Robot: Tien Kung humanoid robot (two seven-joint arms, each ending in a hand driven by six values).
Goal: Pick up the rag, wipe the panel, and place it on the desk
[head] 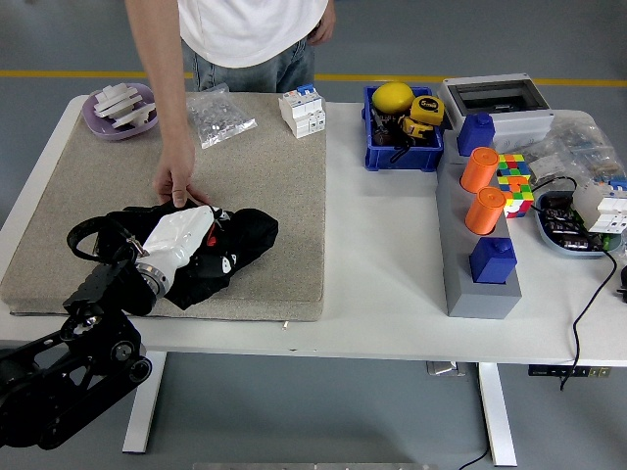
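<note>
Black rag (235, 245) under left hand (181, 238), inside mat's (274, 176) edges.

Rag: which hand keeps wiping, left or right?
Left. The left hand is already on the black rag over the panel on the beige mat. The right arm is out of view. A person's hand rests beside the rag.
</note>
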